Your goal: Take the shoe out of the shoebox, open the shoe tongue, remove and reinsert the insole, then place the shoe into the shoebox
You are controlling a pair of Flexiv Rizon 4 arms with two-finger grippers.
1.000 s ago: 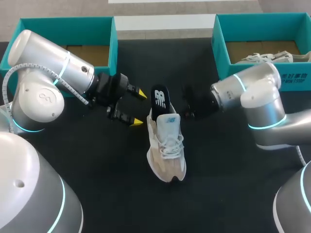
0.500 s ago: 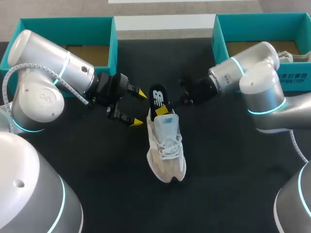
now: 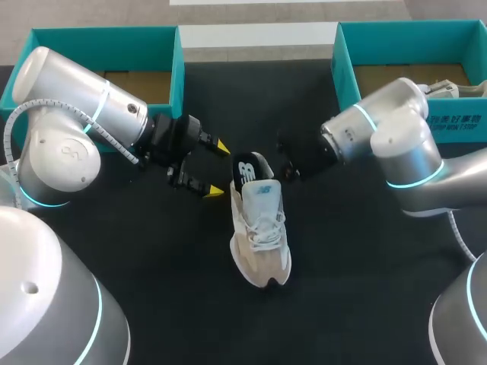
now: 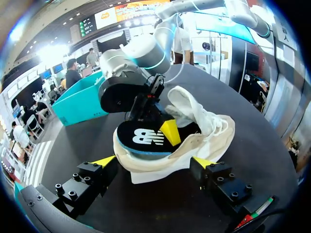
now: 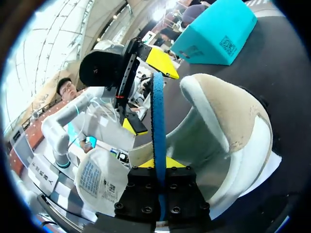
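Observation:
A white and beige shoe lies mid-table, toe toward the front edge. A black insole with a blue edge stands partly inside its heel opening. My right gripper comes in from the right and is shut on the insole, seen edge-on between its fingers beside the shoe. My left gripper is open just left of the heel. In the left wrist view the shoe's heel and the insole sit between the left gripper's spread fingers without touching them.
A teal shoebox stands at the back left behind my left arm. A second teal box at the back right holds another white shoe.
My right gripper closed on the insole and swung its wrist down; the insole now sits lower in the heel than before. The left arm stayed still.

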